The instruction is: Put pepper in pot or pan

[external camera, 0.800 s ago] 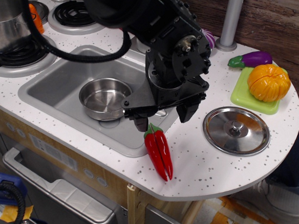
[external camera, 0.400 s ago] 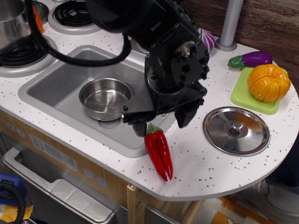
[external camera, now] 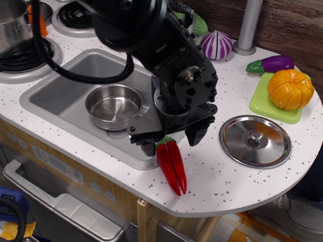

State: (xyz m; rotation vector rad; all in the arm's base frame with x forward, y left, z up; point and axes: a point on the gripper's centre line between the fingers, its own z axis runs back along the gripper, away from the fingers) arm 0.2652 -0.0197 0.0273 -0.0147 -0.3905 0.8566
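1. Two black fingers of the gripper stand spread apart over the stem end of the pepper, one finger to the left by the sink edge, the other up and to the right. Jaws are wide open w/ nothing held. Whether a tip already touches the toy can't be told; the stem sits partly hidden under the wrist.

2. Pepper lies flat on the speckled counter, just right of the sink, long axis running toward the front edge, thin tips pointing away from the arm.

3. Step in hand, by the look of it: the grab. To do it well, the fingers probably need to drop until they bracket the thick upper part near the stem, then close across the narrow width, not along the length. The glossy plastic looks slippery, so a squeeze on the taper could squirt it out.

4. Pan sits inside the sink, just left of the gripper, empty, so the carry should be short; the lift likely has to clear the sink rim.

5. Farther out: steel lid on the counter to the right, well apart from the pepper; big steel pot on the stove at far left, not the target.
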